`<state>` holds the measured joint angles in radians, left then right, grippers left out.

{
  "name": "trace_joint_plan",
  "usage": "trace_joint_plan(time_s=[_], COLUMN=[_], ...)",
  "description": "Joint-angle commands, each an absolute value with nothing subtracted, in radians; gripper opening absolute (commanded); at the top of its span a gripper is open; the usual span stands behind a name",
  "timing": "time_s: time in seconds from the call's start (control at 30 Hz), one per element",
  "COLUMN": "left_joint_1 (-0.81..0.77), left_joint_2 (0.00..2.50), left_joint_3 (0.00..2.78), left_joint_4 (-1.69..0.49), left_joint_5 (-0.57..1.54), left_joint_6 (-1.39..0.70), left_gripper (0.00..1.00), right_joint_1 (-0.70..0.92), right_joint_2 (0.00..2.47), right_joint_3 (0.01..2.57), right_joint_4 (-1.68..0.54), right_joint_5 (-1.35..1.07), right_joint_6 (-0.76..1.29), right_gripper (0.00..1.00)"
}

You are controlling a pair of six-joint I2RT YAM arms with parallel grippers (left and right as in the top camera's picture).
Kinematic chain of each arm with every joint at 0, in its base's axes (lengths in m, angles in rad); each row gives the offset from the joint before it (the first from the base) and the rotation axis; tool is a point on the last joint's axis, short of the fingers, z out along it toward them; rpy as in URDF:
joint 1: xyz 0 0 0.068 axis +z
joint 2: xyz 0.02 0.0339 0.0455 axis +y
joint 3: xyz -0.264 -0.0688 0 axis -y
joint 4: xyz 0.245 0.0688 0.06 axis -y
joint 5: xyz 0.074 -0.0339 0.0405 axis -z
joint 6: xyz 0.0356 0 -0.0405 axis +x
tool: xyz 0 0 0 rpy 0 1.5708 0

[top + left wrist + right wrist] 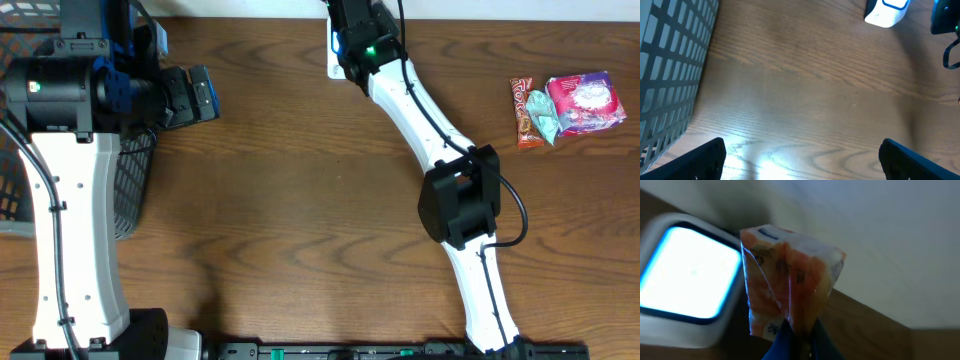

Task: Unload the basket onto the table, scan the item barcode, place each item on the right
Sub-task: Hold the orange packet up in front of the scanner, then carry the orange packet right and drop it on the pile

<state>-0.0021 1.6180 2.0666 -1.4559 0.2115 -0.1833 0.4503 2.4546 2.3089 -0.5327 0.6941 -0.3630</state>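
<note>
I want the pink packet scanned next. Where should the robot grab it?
Probably from above, pinching its right edge: the pink packet lies flat on the table, and the teal packet crowds its left side, so the right edge is free.

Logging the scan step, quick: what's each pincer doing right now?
Left pincer: open, holding nothing.
Right pincer: closed on an orange packet, beside the scanner.

Wooden table [280, 200] bears a plastic basket [130, 190] at left, a white scanner [885, 12], and snack packets [566, 108] at right
</note>
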Motion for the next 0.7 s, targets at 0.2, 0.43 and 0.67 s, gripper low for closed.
trace_joint_plan(time_s=[0.2, 0.43, 0.67], left_joint_1=[-0.004, -0.004, -0.004], left_joint_2=[1.627, 1.627, 1.627], left_joint_3=[2.064, 2.064, 2.064], left_joint_4=[-1.457, -1.457, -1.457], left_joint_5=[0.220, 0.220, 0.220], left_joint_6=[-0.188, -0.188, -0.188], left_gripper=[0.98, 0.98, 0.98], right_joint_1=[0.268, 0.049, -0.104], right_joint_2=[2.472, 2.472, 2.473], right_joint_3=[2.304, 2.304, 2.304], right_joint_4=[-0.646, -0.917, -1.076], right_joint_5=[1.147, 1.145, 0.923], right_joint_6=[-0.373, -0.243, -0.117], right_gripper=[0.01, 0.01, 0.04])
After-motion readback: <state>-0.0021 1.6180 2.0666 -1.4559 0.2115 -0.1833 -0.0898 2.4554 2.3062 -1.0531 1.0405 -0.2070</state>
